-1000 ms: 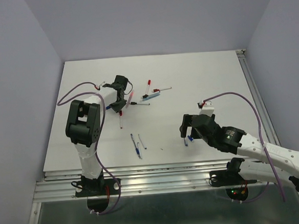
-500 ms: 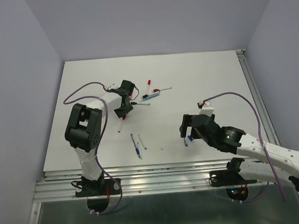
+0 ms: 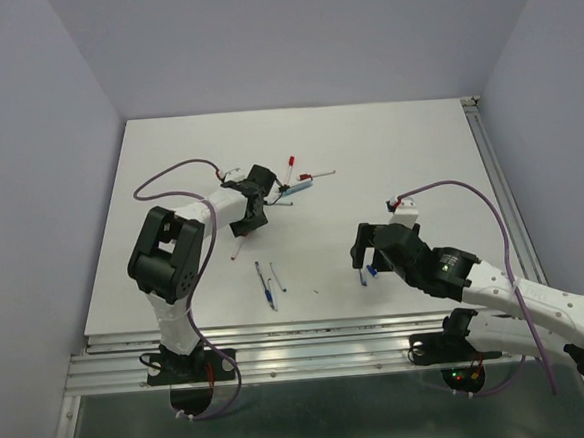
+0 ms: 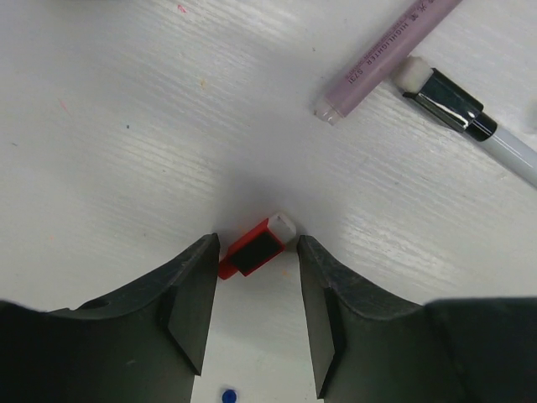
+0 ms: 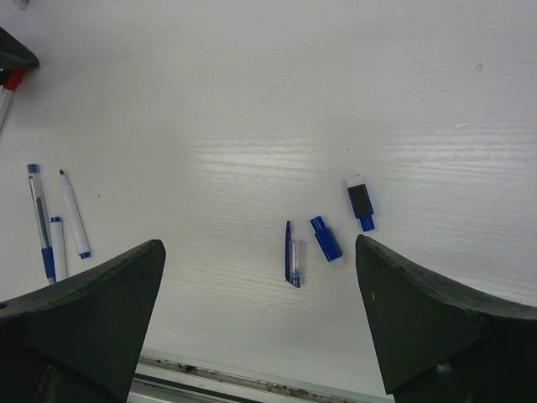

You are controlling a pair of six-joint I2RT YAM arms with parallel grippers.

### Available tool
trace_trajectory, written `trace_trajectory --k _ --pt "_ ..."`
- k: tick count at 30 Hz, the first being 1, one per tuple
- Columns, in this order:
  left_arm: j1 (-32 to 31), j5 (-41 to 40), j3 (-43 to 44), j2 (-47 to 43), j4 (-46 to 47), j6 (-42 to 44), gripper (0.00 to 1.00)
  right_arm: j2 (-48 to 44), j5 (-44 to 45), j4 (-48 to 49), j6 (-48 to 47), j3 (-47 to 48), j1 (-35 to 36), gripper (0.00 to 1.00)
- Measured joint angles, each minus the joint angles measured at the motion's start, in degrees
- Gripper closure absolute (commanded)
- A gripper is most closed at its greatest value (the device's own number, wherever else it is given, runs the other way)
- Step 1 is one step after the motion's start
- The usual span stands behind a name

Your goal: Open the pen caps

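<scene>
- The left jaws stand roughly half apart and, as far as I can judge, clamp nothing. A red cap lies on the counter in the gap at their tips. Whether either tip touches it cannot be told.
- The right jaws are spread as wide as they go and are empty. They hang above the counter, well apart from the red cap.
- The step in hand, as I read it, is grasping that cap with the left jaws. To do it well, close the jaws firmly on the cap before lifting, then rise straight up so no tip drags or flicks so light a piece.
- A pen that is capped calls for a pinch across the cap's short body and a pull along the barrel, with the barrel held firm.
- The red cap is short and stubby, with a black patch on its side and a whitish end.
- Near the red cap lie a pink barrel and a white pen with a black and silver collar.
- Well apart from the red cap, under the right jaws, lie loose blue caps.
</scene>
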Motion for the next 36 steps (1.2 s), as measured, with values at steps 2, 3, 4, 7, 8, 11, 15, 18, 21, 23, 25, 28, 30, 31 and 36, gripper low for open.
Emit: trace_trajectory --k 2,3,4,7,8,11,15,18,21,23,25,28,30,31,36 --pt "-0.39 -0.31 0.00 0.00 -0.02 0.35 0.48 0.00 -0.02 -0.02 0.17 0.00 0.00 0.00" --pt "-0.50 -0.44 0.00 0.00 -0.02 0.52 0.54 0.00 -0.02 -0.04 0.31 0.00 0.00 0.00" --pt "-0.55 -0.48 0.02 0.02 -0.02 0.55 0.58 0.00 -0.02 -0.13 0.33 0.00 0.00 0.00" --pt "-0.68 0.17 0.37 0.28 0.42 0.94 0.75 0.00 -0.02 -0.59 0.59 0.00 0.00 0.00" --pt "-0.79 0.55 0.39 0.33 0.66 1.11 0.80 -0.02 -0.02 -0.83 0.74 0.00 0.00 0.00" --pt "-0.90 0.83 0.37 0.33 0.81 1.40 0.90 -0.42 -0.02 -1.57 1.03 0.00 0.00 0.00" --pt "-0.90 0.87 0.33 0.31 0.83 1.57 1.00 -1.84 -0.04 -1.92 1.57 0.00 0.00 0.00" --pt "-0.87 0.72 0.33 0.20 0.79 1.55 1.00 -2.23 -0.70 -1.92 1.49 0.00 0.00 0.00" --pt "-0.90 0.57 0.44 0.09 0.31 1.55 1.00 -2.23 -2.23 -1.81 0.42 0.00 0.00 0.00" --pt "-0.90 0.68 0.46 -0.66 -1.51 1.60 1.00 -2.25 -5.70 -0.79 -1.66 -0.02 0.00 0.00" --pt "-0.90 0.98 0.35 -1.81 -2.78 1.60 1.00 -2.23 -9.22 1.09 -3.63 -0.07 -0.02 0.00" --pt "-1.09 1.81 -1.14 -7.54 -2.80 1.20 1.00 -2.14 -15.72 5.55 -6.05 -0.33 -0.04 0.00" --pt "-1.62 2.62 -3.02 -12.46 -2.43 0.61 1.00 -1.55 -19.56 8.96 -6.99 -0.50 -0.04 0.00" --pt "-2.32 3.48 -4.76 -16.85 -1.79 -0.11 1.00 -0.85 -21.84 11.21 -7.32 -0.52 -0.04 0.00" --pt "-6.75 6.78 -12.55 -31.58 2.89 -4.52 1.00 4.39 -29.66 20.28 -7.02 -0.52 -0.04 0.00"
